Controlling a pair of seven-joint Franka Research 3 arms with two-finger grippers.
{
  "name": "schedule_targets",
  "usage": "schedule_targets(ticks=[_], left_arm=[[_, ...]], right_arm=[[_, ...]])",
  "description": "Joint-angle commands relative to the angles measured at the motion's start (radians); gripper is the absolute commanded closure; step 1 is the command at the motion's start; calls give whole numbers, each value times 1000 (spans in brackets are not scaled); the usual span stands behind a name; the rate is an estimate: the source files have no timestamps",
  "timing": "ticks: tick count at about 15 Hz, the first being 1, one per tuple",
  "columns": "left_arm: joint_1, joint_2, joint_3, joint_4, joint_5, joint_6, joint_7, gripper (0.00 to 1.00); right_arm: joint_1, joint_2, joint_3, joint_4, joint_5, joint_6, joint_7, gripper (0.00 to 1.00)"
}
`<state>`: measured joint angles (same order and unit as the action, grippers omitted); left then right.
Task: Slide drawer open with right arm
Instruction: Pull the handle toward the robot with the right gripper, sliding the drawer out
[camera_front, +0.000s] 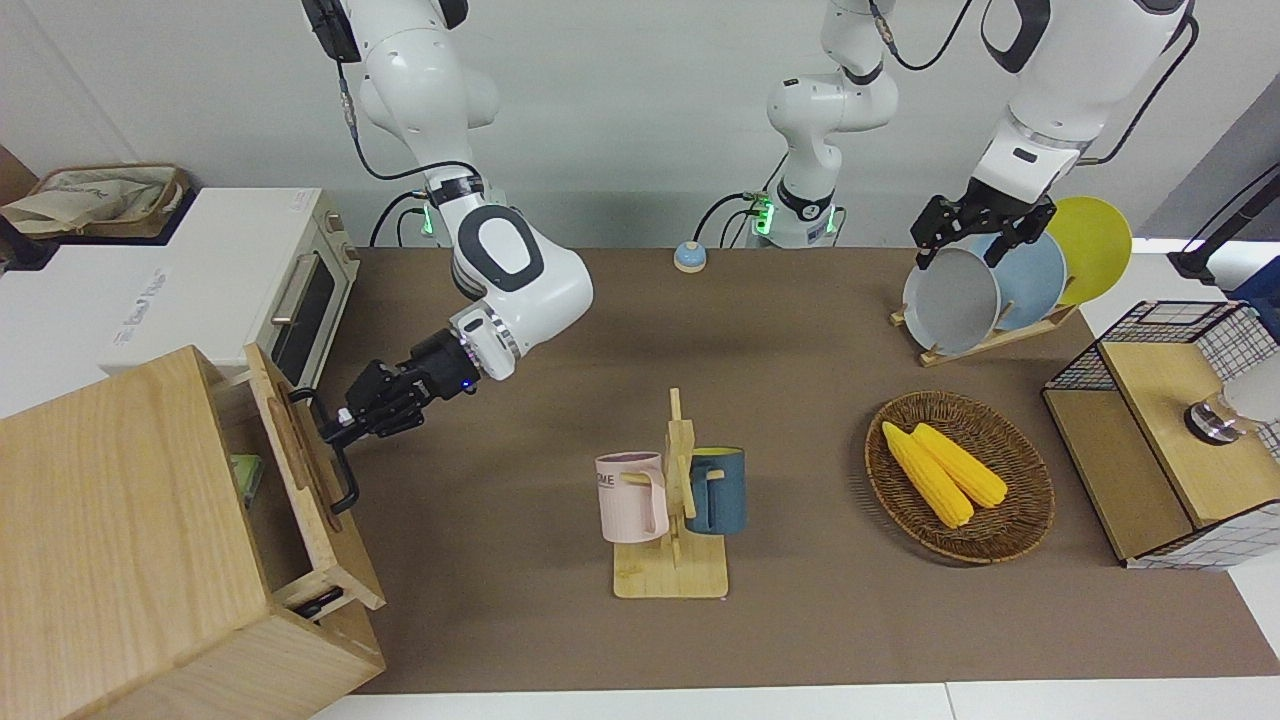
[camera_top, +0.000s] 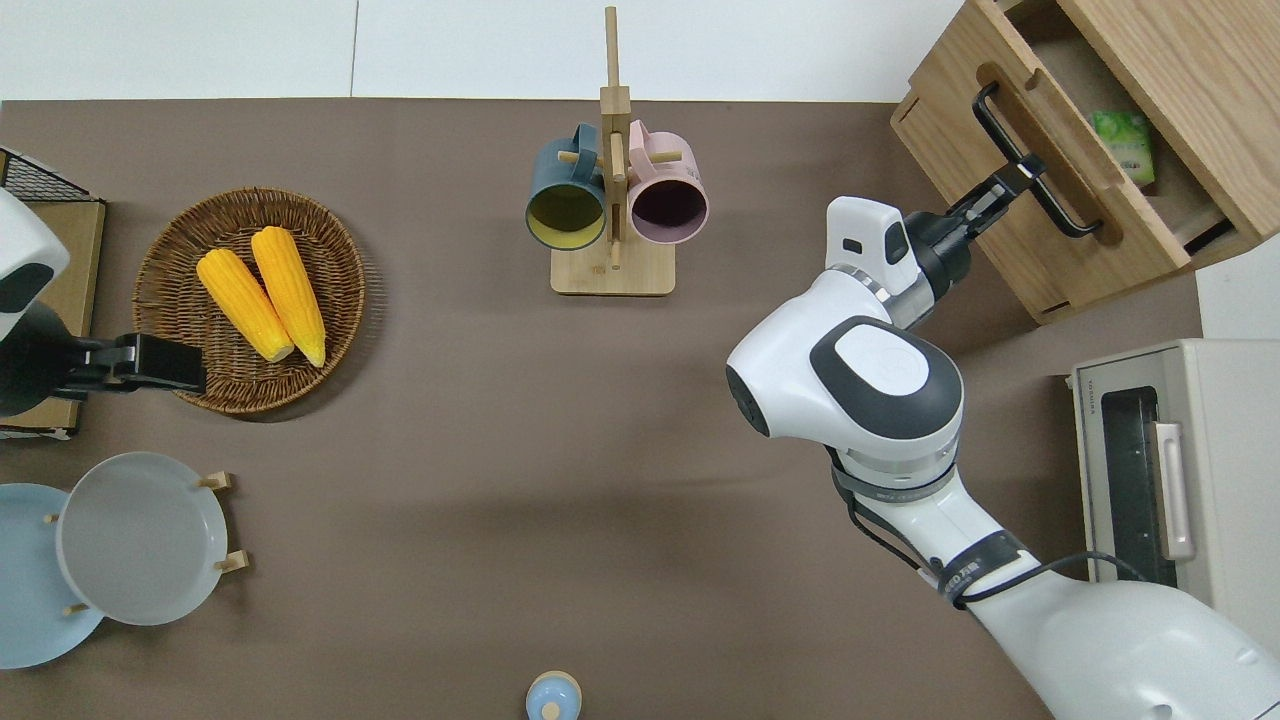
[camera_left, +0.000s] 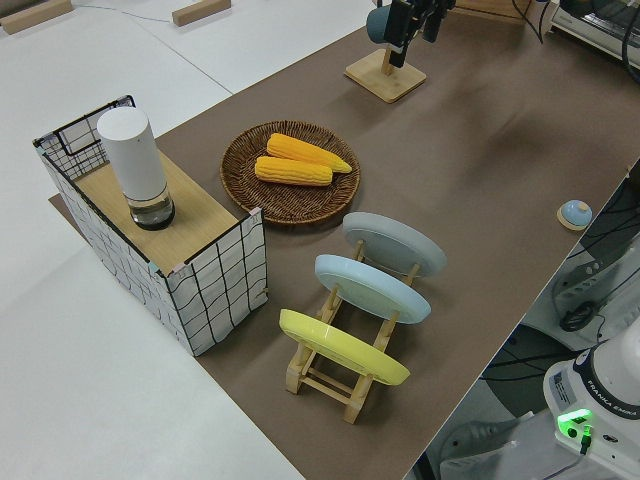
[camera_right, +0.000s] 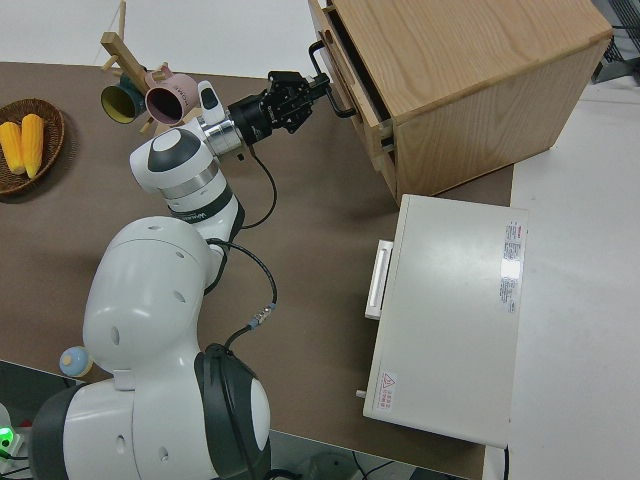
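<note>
The light-wood drawer (camera_front: 300, 470) of the pale wooden cabinet (camera_front: 120, 540) at the right arm's end of the table stands partly pulled out. My right gripper (camera_front: 337, 425) is shut on the drawer's black bar handle (camera_front: 345, 478). The overhead view shows the gripper (camera_top: 1018, 172) on the handle (camera_top: 1055, 205) and the drawer (camera_top: 1040, 235) open, with a small green packet (camera_top: 1125, 145) inside. The right side view shows the gripper (camera_right: 312, 90) at the cabinet (camera_right: 470, 70). The left arm is parked.
A white toaster oven (camera_front: 290, 290) stands beside the cabinet, nearer to the robots. A mug rack (camera_front: 672, 500) with two mugs is mid-table. A basket of corn (camera_front: 960, 475), a plate rack (camera_front: 990, 290) and a wire-mesh shelf (camera_front: 1170, 430) are at the left arm's end.
</note>
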<state>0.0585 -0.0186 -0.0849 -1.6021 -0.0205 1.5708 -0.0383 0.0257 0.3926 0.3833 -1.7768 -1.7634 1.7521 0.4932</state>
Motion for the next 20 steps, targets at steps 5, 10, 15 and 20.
schedule_targets(ticks=[5,10,15,20], left_arm=[[-5,-9,4,1,13,-5,8,2],[-6,-7,2,1,13,-5,6,2],[-5,-9,4,1,13,-5,8,2],[-5,-9,4,1,13,-5,6,2]], right_arm=[[120,-1,5,76,94,-100,-99,1000],[174,0,5,112,156,-138,-108,1000],[197,-1,6,114,182,-163,-108,1000],[235,0,3,129,214,-186,-108,1000]])
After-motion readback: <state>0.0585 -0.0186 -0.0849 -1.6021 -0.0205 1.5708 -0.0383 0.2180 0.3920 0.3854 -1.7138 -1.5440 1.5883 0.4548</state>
